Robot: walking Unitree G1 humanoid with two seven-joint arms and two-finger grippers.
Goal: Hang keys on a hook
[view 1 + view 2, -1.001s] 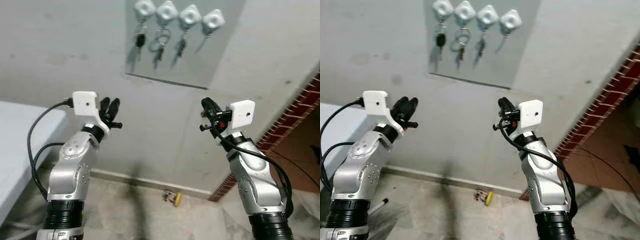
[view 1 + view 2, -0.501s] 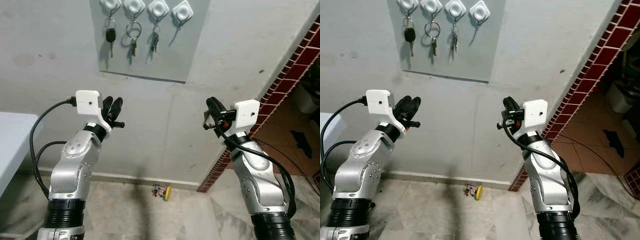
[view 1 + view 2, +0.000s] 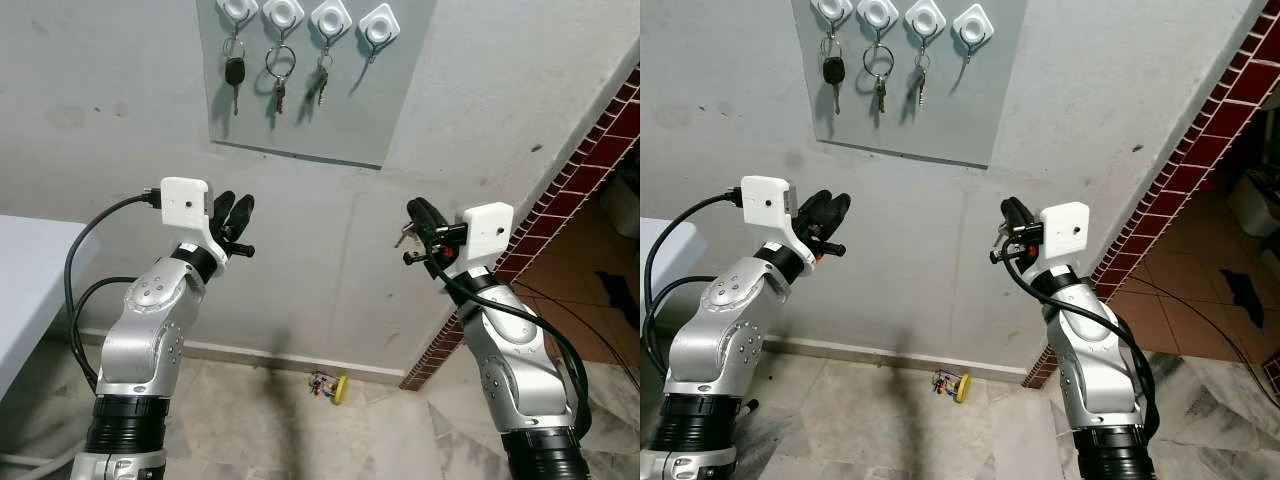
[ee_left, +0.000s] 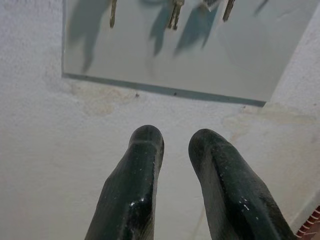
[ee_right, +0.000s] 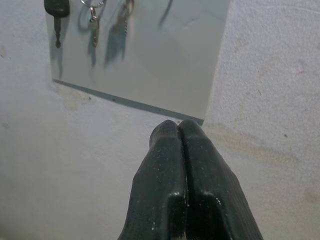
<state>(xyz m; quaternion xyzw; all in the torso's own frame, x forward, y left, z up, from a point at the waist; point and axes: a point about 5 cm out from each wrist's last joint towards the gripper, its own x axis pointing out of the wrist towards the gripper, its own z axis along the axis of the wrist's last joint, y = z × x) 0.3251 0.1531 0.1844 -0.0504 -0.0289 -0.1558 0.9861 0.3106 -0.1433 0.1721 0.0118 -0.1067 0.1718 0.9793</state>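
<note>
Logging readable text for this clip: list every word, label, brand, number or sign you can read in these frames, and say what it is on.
No readable text in any view.
Grey panel and its four white hooks: no lettering visible.
Black-headed key: any mark is too small to read.
White camera housings on both wrists: no lettering visible.
Small yellow object on the floor: too small to tell.
</note>
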